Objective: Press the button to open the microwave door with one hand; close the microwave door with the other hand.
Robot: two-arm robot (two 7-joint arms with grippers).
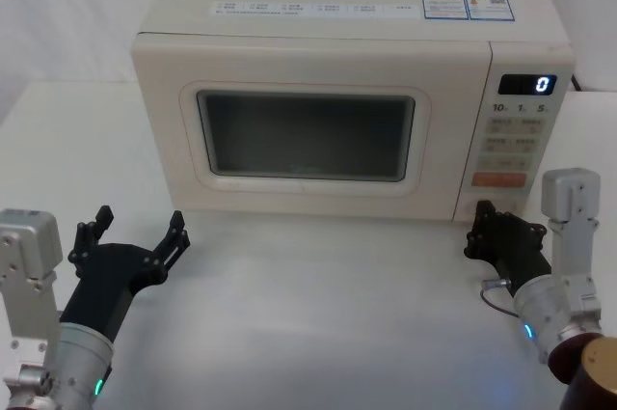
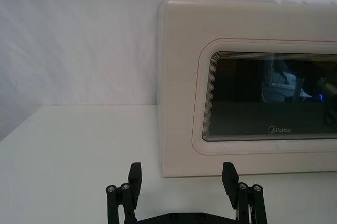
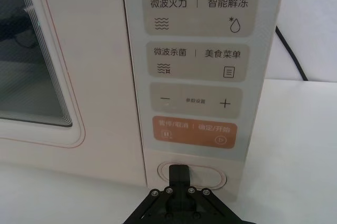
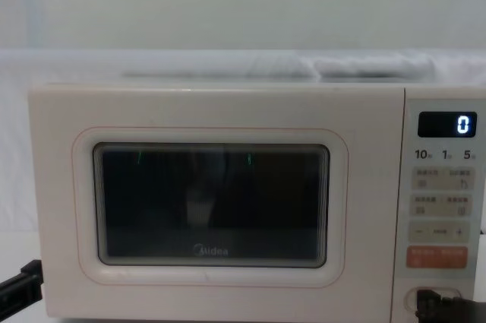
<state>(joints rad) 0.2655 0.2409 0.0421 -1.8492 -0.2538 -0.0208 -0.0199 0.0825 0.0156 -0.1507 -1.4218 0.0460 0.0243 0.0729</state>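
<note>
The cream microwave (image 1: 289, 5) stands at the back of the table, its display (image 1: 528, 84) reading 0. Its door (image 1: 308, 188) with the dark window lies flush and closed; it also shows in the chest view (image 4: 61, 209) and left wrist view (image 2: 179, 87). The oval button (image 3: 208, 175) sits at the bottom of the control panel (image 1: 511, 145). My right gripper (image 3: 178, 172) is shut, its tip at the button's left half, and also appears in the head view (image 1: 479, 222). My left gripper (image 1: 140, 222) is open and empty on the table's near left, apart from the door.
A black power cord (image 3: 289, 50) runs behind the microwave's right side. The white table (image 1: 318, 314) stretches open between the two arms. A white wall backs the scene. A brown rounded object (image 1: 593, 381) sits at the near right corner.
</note>
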